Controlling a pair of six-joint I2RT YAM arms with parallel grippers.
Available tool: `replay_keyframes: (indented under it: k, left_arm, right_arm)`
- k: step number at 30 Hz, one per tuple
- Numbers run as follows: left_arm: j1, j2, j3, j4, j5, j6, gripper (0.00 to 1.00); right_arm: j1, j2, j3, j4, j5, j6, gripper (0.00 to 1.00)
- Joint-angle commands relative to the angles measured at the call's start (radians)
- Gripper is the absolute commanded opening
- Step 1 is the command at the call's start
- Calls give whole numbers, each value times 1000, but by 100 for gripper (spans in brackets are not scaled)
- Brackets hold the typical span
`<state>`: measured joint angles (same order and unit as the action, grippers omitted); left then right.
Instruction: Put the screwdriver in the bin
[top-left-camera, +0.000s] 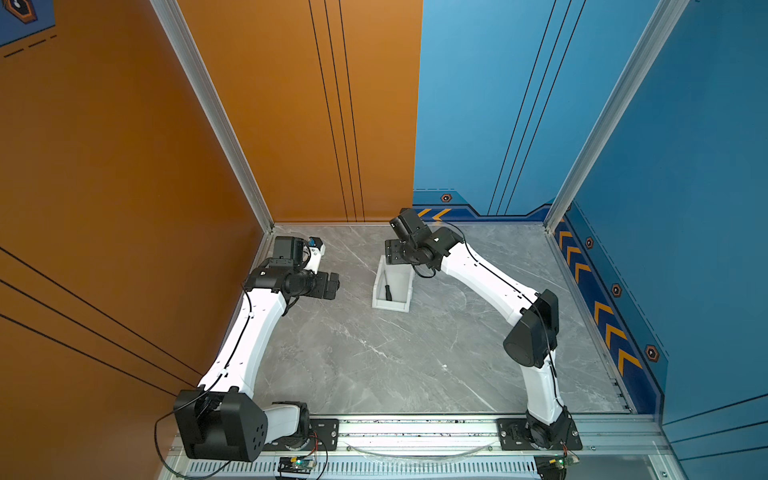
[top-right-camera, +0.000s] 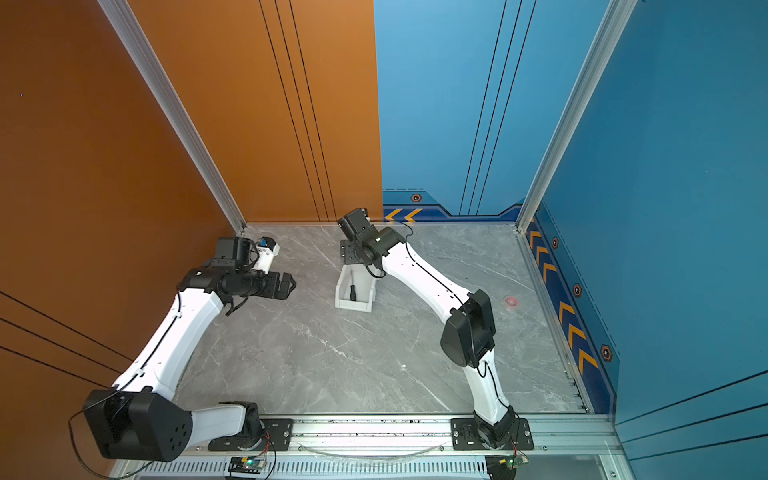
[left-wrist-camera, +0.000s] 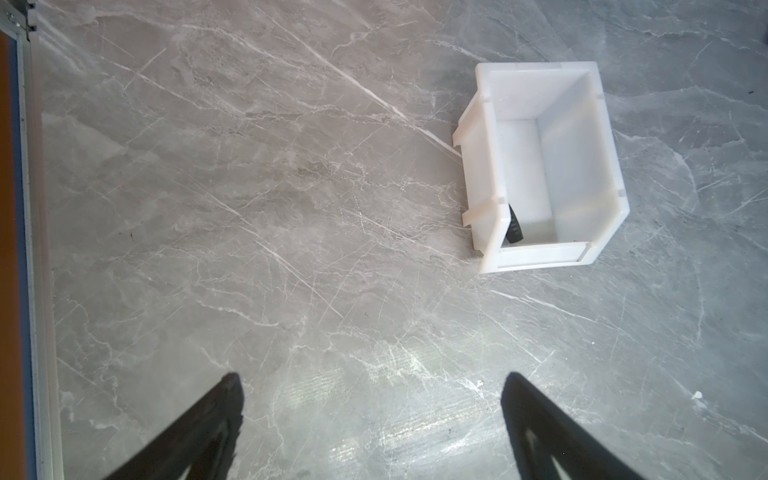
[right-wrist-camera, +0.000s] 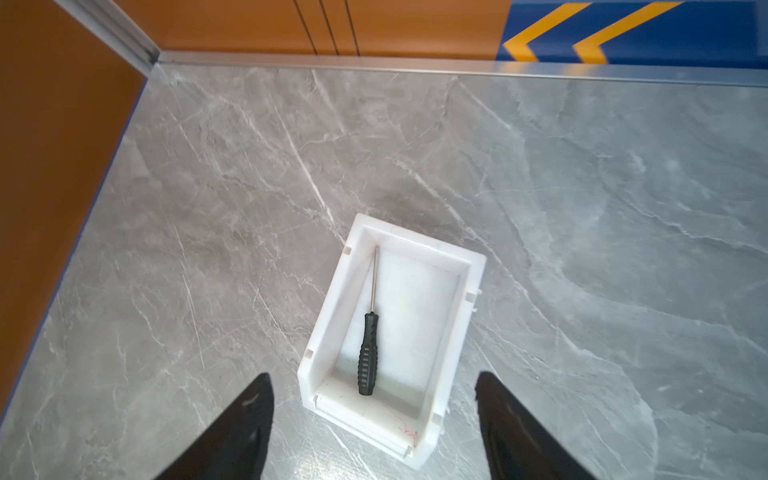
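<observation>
Small black ribbed-handled screwdriver (right-wrist-camera: 368, 353) lies flat inside the white rectangular plastic bin (right-wrist-camera: 332, 299), shaft along one wall. Your right tool (right-wrist-camera: 374, 375) hangs above it, spread wide and empty. Lift clear: a low retreat could clip the rim and tip the bin.

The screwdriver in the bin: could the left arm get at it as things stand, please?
Probably not yet: the screwdriver lies low along the bin's wall, and the right arm's open fingers hang directly above the bin, blocking the way down.

Screwdriver (right-wrist-camera: 368, 353) in bin (right-wrist-camera: 334, 307) — bin on table (right-wrist-camera: 166, 249).
</observation>
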<state>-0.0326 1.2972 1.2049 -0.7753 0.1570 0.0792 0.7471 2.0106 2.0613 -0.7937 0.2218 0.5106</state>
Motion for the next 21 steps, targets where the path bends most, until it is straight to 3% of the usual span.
replay_keyframes:
  k: [1,5,9,12,14,17,21]
  left_arm:
    - [21,35,26,0,-24,-49,98]
    - [52,87,35,24,-9,-94,98]
    - [101,133,-14,147,-18,-186,98]
    - [129,139,-111,327,-84,-254,98]
    - [141,133,-211,474,-135,-276,98]
    - [142,117,-353,710,-198,-275,98]
    - [140,90,-522,961,-255,-245,98]
  right_arm:
    - [-1,-141,-138,32,132,-15,87]
    - [-13,-347,-435,193,202,-30,100]
    - [-70,-533,-701,277,247,-40,100]
    - [-78,-640,-888,336,422,-23,100]
    - [-79,-710,-1018,422,470,-104,100]
    - [-100,-828,-1195,558,465,-217,100]
    - [-214,-965,-1339,621,354,-202,100]
